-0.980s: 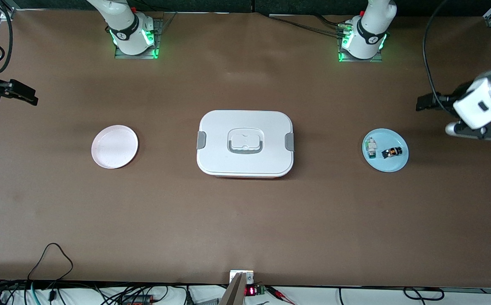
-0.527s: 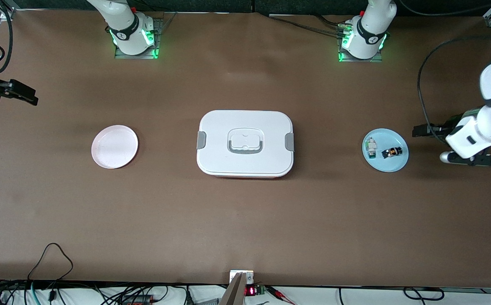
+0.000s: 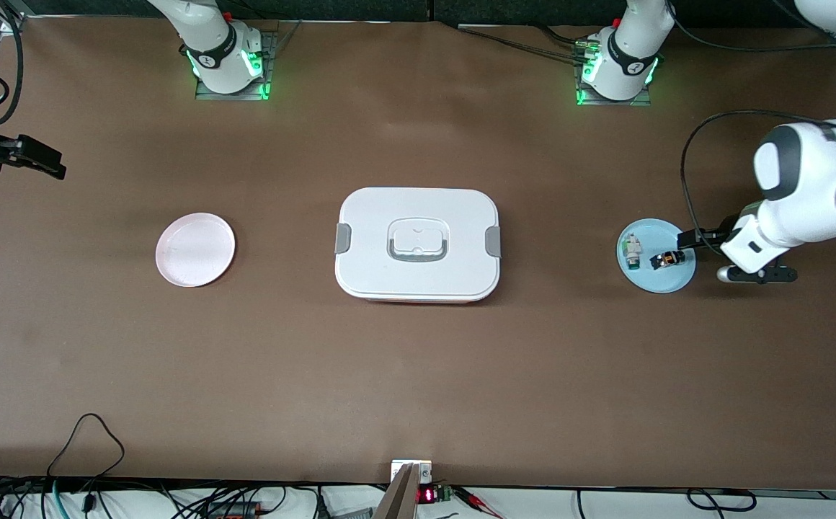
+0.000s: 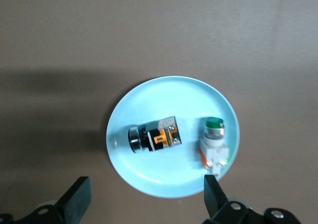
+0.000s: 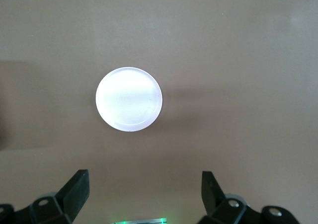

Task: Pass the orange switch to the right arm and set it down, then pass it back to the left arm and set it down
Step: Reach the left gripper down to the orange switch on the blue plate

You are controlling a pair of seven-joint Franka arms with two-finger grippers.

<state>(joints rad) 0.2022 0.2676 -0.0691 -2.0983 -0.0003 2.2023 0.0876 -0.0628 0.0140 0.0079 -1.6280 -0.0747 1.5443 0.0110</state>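
Observation:
The orange switch [image 3: 666, 259] [image 4: 154, 136], a small black block with orange markings, lies on its side on a light blue plate [image 3: 666, 280] [image 4: 149, 105] toward the left arm's end of the table. My left gripper [image 3: 686, 238] [image 4: 145, 195] hangs open over that plate's rim, close beside the switch, holding nothing. The white box [image 3: 418, 245] with grey clips stands in the table's middle. At the right arm's end, my right gripper [image 3: 54, 167] [image 5: 143, 191] waits open and empty in the air, looking down on a pale pink plate [image 3: 195, 249] [image 5: 128, 99].
A white-and-green component [image 3: 632, 251] [image 4: 213, 147] shares the blue plate with the switch, on the side toward the box. Cables [image 3: 86, 440] trail along the table edge nearest the front camera. Bare brown tabletop lies between the box and each plate.
The left arm has swung in from the table's end and lowered toward the blue plate, bringing its open gripper over the plate's rim. The right arm has not moved.

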